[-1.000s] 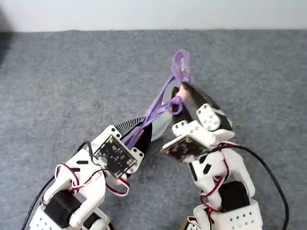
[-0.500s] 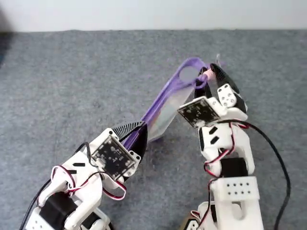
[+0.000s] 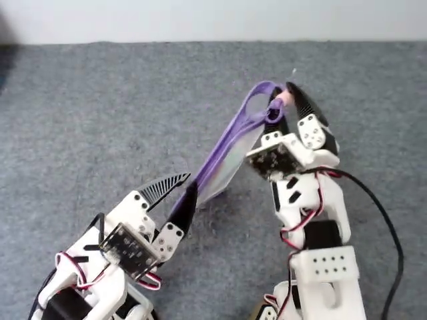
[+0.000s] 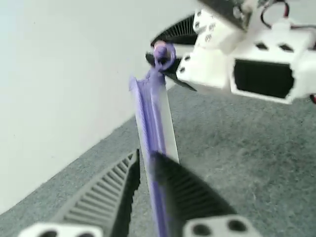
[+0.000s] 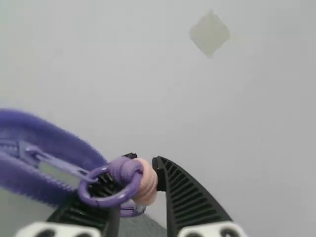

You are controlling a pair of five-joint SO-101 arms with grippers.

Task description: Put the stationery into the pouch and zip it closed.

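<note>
**A:** Pouch (image 3: 223, 157) is hanging stretched in the air between the two sets of jaws, its purple zip edge running from one to the other. How far along are we looking?

**B:** Late, I am judging. The right gripper (image 3: 281, 103) is pinching the zip pull (image 5: 143, 180), jaws closed on its pink bead and ring. The slider is sitting just in front of those jaws, at that end of the pouch, but the zip is still gaping open between it and the very end.

**A:** And the stationery?

**B:** I am not managing to tell whether it is lying inside.

**A:** The other end?

**B:** The left gripper (image 3: 181, 190) is gripping it, jaws nearly together with the purple edge squeezed between them.

**A:** Room to move?

**B:** Grey table (image 3: 100, 120) is lying open below and to both sides of the jaws. Beyond the right jaws its far edge is meeting the wall (image 3: 200, 20), so pulling farther that way is looking tight.
</note>
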